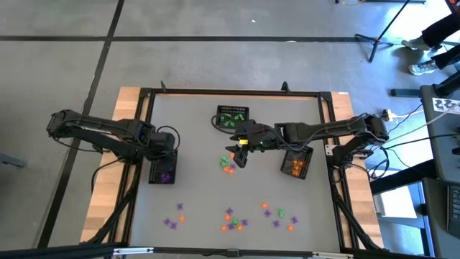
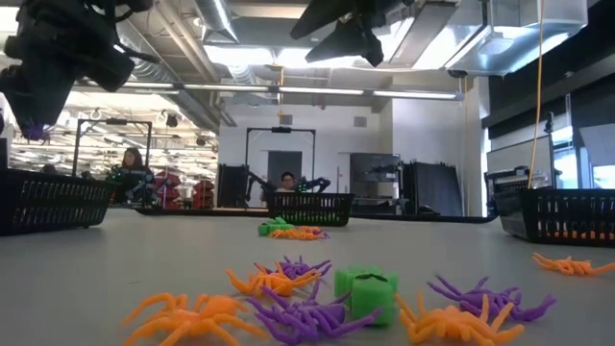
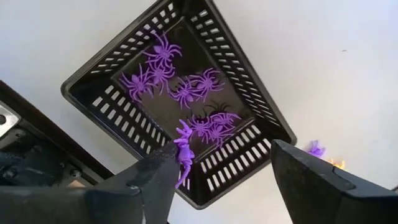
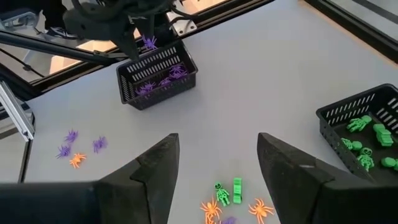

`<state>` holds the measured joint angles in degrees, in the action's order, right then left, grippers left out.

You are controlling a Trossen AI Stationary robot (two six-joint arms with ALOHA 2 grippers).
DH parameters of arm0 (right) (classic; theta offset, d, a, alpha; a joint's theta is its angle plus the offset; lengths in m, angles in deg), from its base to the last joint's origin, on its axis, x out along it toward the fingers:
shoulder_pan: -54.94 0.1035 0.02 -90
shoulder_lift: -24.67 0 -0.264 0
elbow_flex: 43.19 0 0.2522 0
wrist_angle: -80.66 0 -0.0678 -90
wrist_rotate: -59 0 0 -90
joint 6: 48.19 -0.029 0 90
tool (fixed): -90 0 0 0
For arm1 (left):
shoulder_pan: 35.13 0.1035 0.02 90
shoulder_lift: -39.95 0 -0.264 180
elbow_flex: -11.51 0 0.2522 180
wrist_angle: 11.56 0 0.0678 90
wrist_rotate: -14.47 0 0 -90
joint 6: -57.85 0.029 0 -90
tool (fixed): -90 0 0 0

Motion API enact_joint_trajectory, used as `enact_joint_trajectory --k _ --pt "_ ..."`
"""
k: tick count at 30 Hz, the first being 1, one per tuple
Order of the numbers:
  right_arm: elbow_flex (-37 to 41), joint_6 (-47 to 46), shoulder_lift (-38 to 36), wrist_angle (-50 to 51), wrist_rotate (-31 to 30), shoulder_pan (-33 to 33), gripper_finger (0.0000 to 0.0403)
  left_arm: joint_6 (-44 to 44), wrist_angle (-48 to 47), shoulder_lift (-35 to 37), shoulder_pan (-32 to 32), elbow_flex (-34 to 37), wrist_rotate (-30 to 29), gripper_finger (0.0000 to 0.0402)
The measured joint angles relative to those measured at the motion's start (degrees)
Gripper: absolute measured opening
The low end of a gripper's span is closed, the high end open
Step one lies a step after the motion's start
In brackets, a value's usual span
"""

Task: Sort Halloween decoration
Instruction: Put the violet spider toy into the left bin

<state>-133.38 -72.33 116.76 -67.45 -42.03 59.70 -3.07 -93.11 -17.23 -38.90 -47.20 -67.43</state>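
Overhead, left gripper (image 3: 217, 180) hangs above the purple-spider basket (image 3: 261, 112), jaws wide, 1 purple spider (image 3: 184, 152) clinging to a finger. Right gripper (image 4: 214, 168), jaws apart and empty, hovers over the mid-table orange spiders (image 4: 261, 210); orange basket (image 1: 296, 164) partly hidden under its arm.

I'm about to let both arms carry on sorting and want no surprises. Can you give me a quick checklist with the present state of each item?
1. Left tool over the purple basket: ok.
2. Left tool open for release: ok.
3. Purple spider dropped free: not ok, it clings to one finger.
4. Right tool open and empty: ok.
5. Right tool above the middle pile: ok.
6. Green basket and orange basket hold matching colours only: ok as far as visible.
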Motion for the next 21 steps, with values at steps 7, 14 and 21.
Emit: enact_joint_trajectory --k 7,14,21 --pt "0.0 0.0 0.0 0.0 0.0 0.0 0.0214 -1.7 -1.3 -5.7 0.0 0.0 -1.0 0.0267" --pt "0.0 0.0 0.0 0.0 0.0 0.0 0.0214 -1.6 -0.5 -10.9 0.0 0.0 -0.6 0.0270" --pt "0.0 0.0 0.0 0.0 -0.1 0.0 0.0214 -0.3 0.9 -11.6 -0.8 0.0 -1.5 0.0214"
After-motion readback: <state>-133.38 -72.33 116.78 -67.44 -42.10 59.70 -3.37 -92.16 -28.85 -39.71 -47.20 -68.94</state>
